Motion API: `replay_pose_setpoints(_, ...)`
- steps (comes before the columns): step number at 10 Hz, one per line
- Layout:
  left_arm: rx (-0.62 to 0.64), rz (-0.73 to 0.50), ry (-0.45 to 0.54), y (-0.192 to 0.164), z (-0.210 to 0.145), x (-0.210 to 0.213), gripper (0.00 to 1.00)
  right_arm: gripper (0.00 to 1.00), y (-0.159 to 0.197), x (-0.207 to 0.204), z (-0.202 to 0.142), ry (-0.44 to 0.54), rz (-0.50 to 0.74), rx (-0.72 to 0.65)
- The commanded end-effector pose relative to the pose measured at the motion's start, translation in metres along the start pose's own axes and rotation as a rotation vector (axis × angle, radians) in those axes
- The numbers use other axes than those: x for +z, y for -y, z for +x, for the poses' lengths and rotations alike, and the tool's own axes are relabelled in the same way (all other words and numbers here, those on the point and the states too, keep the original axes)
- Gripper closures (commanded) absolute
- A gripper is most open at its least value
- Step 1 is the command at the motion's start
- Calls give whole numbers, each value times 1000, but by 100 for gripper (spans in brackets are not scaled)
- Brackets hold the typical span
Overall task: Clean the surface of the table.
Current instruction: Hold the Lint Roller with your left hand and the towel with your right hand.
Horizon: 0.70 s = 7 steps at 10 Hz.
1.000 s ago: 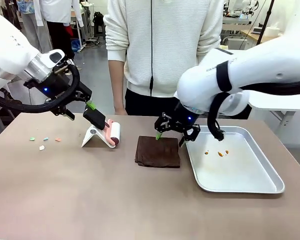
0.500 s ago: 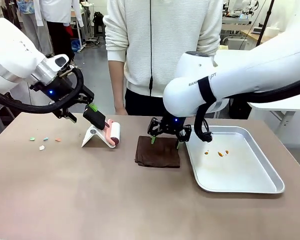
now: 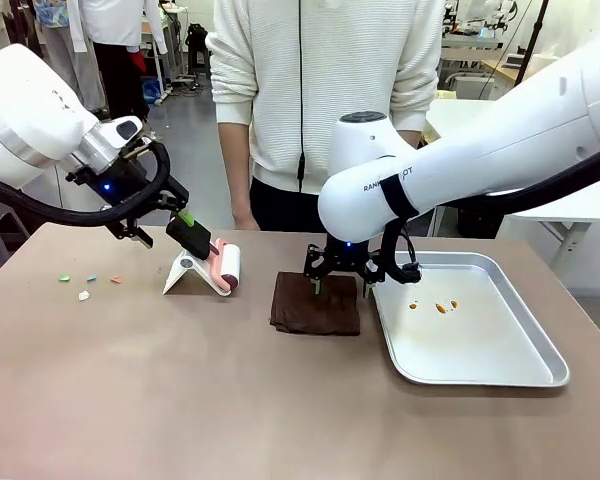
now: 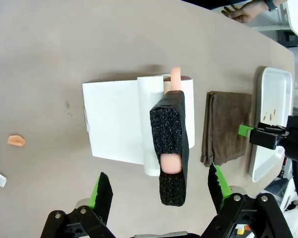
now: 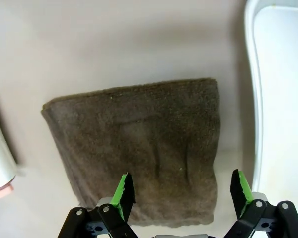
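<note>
Both arms' jaws spread, right over the brown cloth (image 3: pixel 316 305), left at the roller's handle (image 4: pixel 170 134) (readying tools, I judge, for the surface (image 3: pixel 180 400)).

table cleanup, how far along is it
Nothing looks done: small coloured scraps lie on the brownish-taupe table. In hand: the left gripper stands open around the handle of the pink-and-white lint roller; the right gripper hangs open over the folded dark brown towel. Left: gripping, then clearing the scraps.
</note>
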State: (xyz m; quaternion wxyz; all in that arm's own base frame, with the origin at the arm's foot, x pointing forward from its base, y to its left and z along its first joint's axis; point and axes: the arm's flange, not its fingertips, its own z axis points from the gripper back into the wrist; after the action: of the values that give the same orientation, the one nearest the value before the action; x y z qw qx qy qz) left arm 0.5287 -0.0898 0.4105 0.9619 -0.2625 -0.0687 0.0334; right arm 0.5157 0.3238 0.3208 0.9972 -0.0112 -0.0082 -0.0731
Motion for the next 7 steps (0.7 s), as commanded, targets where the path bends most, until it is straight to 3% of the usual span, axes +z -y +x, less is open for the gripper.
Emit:
replay_pose_setpoints(1, 17, 14, 9, 4, 5, 0, 0, 0, -6, -7, 8, -9, -36, -39)
replay_pose_setpoints(7, -11, -19, 18, 6, 11, -9, 0, 0, -3, -19, 11, -48, 26, -33)
